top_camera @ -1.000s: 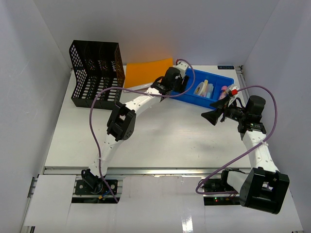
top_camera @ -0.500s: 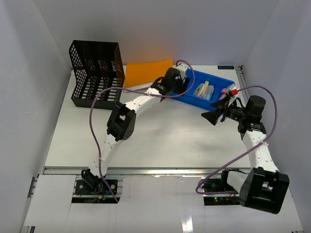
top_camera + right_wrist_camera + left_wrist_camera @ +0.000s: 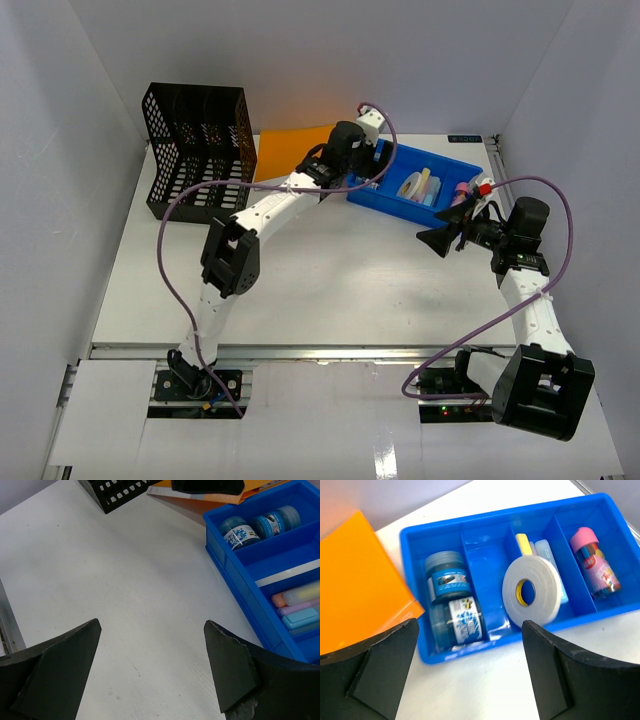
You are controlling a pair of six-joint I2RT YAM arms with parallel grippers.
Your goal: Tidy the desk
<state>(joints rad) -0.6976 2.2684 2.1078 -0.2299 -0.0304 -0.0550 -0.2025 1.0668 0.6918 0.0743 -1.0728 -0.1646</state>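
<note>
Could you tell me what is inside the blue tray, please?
Two jars, a white tape roll, pastel markers and a pink-capped container; the roll hides part of the markers.

The white flat desk (image 3: 330, 290) lies open mid-frame; a black mesh rack (image 3: 195, 150) upper left and blue plastic tray (image 3: 390, 207) upper right block the far edge.

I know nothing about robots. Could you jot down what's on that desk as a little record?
Desk: white, metal rail along near edge
Blue tray: four compartments, far right
In tray: two jars, tape roll, pink-capped tube
Also: orange folder left of tray, black rack far left
Left pincer: open, empty, above tray
Right pincer: open, empty, above desk
</note>
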